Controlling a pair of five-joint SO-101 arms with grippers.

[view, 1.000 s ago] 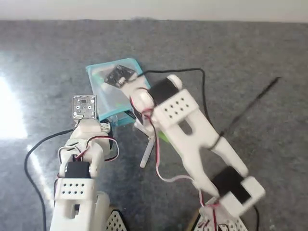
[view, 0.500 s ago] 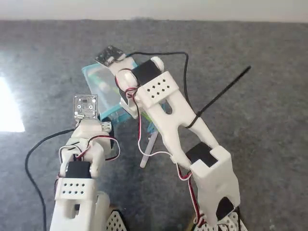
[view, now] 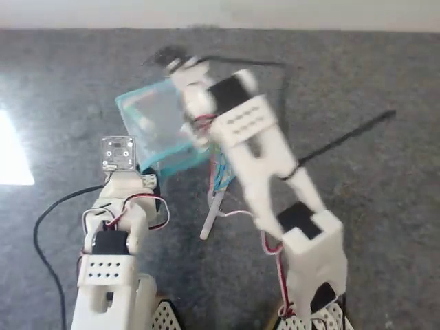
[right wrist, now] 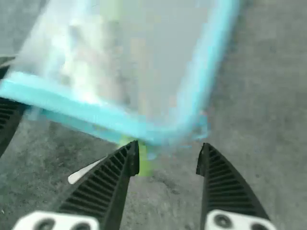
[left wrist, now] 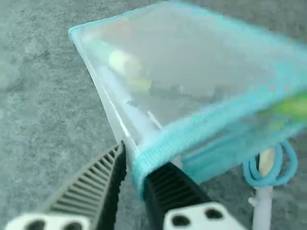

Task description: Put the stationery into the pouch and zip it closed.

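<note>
The clear pouch (view: 157, 127) with teal edging lies on the grey table, with stationery dimly visible inside it. My left gripper (left wrist: 134, 154) is shut on the pouch's teal edge (left wrist: 158, 143) at one corner; from above it sits at the pouch's near corner (view: 146, 173). My right gripper (right wrist: 165, 160) is open, hovering just off another edge of the pouch (right wrist: 129, 62) without touching it. A white pen (view: 211, 214) lies on the table beside the pouch, also in the wrist views (left wrist: 261, 211) (right wrist: 84, 173). A green item (right wrist: 144, 162) pokes out under the pouch edge.
A blue loop (left wrist: 271, 165) lies by the pen near the pouch. A black cable (view: 344, 141) runs across the table to the right of the right arm (view: 261, 151). A bright glare patch (view: 10, 155) marks the table's left side.
The right arm stretched forward over the pouch, then swung a little to the right. The pouch shifted and tilted slightly. The left arm stayed put, holding the corner.
</note>
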